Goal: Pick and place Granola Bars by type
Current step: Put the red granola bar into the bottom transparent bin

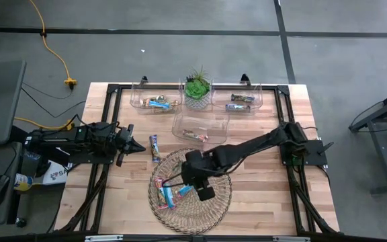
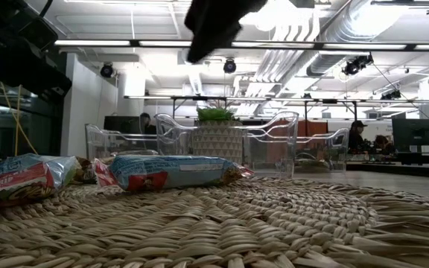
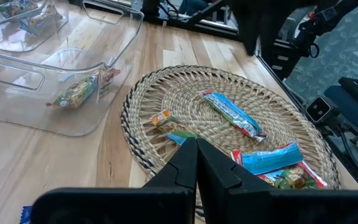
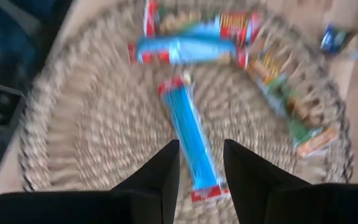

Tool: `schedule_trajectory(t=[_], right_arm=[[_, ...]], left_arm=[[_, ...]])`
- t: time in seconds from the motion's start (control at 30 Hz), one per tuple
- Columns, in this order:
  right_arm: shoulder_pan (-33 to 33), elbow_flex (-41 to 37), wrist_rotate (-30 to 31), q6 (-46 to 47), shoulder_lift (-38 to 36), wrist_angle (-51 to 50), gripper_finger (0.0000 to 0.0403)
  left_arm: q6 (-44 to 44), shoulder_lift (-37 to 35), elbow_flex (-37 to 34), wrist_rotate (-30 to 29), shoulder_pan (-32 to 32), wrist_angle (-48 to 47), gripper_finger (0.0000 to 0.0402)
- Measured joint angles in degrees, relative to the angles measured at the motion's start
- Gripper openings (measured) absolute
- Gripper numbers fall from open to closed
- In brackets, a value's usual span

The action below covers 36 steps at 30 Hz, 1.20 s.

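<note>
From above, the light wooden table (image 1: 261, 202) carries a round woven wicker tray (image 1: 213, 205) at lower centre, with several shiny wrapped granola bars (image 1: 168, 195) on its left half. The right end effector (image 1: 180, 180) hangs over that tray, fingers apart with nothing between them. The left end effector (image 1: 142, 148) waits at left of centre, its fingers together; a single blue-wrapped bar (image 1: 154, 148) lies on the table just beside it. Three clear plastic rectangular bins (image 1: 200, 128) hold bars in the upper middle, around a small green potted plant (image 1: 197, 87).

The low view shows a blue-and-red wrapped bar (image 2: 173, 171) lying flat on the wicker weave at left centre, bins behind it.

In the left wrist view, the closed dark fingers (image 3: 194, 168) point at the tray, where a long blue bar (image 3: 232, 112) lies centre right; a bin at left holds a gold-green bar (image 3: 79, 92).

In the right wrist view, the spread fingers (image 4: 166, 168) stand above a slim blue bar (image 4: 188, 127) with red ends, not touching it.
</note>
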Motion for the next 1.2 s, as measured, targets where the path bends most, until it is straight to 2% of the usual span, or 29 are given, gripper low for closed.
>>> schedule_trajectory(t=[0.13,0.33,0.57,1.2], right_arm=[[0.11,0.0,-0.58,0.0,2.38,-2.63,0.012],[0.15,0.0,-1.48,-0.83,4.28,-3.46,0.016],[0.15,-0.02,1.35,-7.18,5.58,-3.08,0.0196],[0.15,-0.04,0.83,-9.02,11.59,2.38,0.0202]], left_arm=[[0.0,0.0,0.01,0.06,0.0,0.0,0.0001],[0.0,0.0,0.0,0.22,0.0,0.0,0.0001],[0.0,0.0,0.0,0.18,0.0,-0.02,0.0001],[0.0,0.0,0.02,-0.02,0.0,0.0,0.0001]])
